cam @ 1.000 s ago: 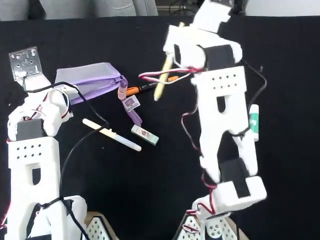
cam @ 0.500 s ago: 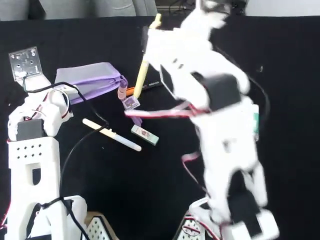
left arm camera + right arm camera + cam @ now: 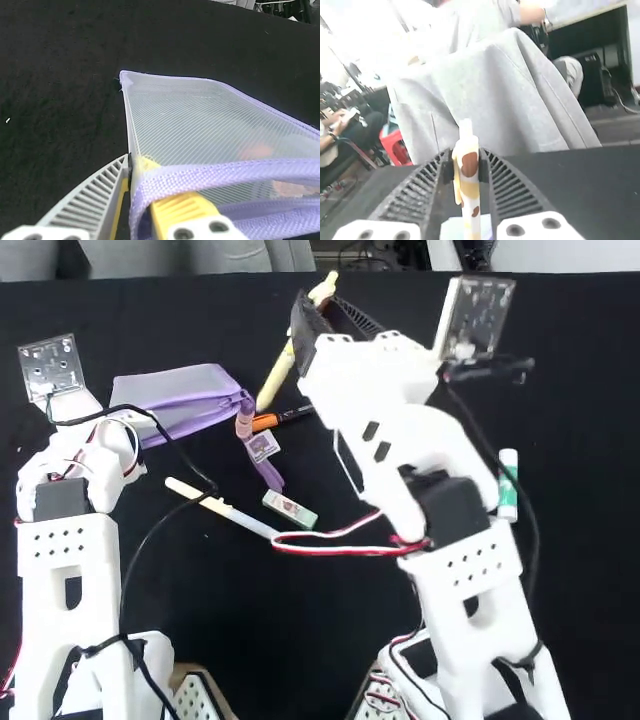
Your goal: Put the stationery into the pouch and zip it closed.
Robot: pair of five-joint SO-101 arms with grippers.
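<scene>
A purple mesh pouch lies at the back left of the black table. My left gripper is shut on the pouch's near edge; in the left wrist view the pouch has its purple rim clamped in that gripper. My right gripper hangs above the table just right of the pouch, shut on a cream pen with brown spots, which slants down toward the pouch. The right wrist view shows the pen upright between the ribbed fingers.
An orange pen, a white marker, a small eraser and the pouch's purple strap lie mid-table. A green and white stick lies right of the right arm. Red and white cables loop from that arm.
My right arm has swung left and leaned forward, carrying the spotted pen closer to the pouch. The left arm and pouch have stayed put.
</scene>
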